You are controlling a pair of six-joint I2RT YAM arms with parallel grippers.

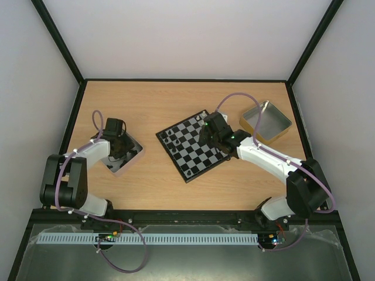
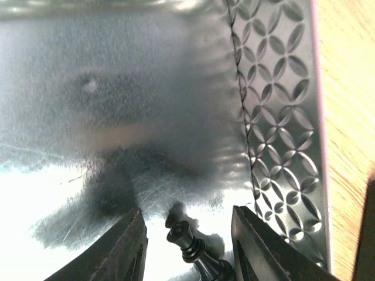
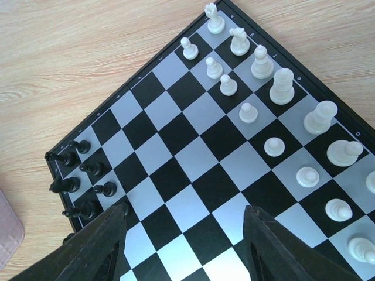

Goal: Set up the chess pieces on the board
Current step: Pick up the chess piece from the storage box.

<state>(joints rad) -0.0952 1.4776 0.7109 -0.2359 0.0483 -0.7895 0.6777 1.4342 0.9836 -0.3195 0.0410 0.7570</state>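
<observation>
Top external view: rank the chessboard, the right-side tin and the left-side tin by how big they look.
1. chessboard, clearly largest.
2 and 3. right-side tin and left-side tin: left unranked, since the left arm covers much of the left one and only part of it shows.

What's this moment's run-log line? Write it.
left pincer: open, astride black piece in tin | right pincer: open, empty, above board

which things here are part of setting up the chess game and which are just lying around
Part of the job: board, white pieces, black pieces, lone black piece in the silver tin.
Just lying about: the silver tin itself, other tin right of the board.
</observation>
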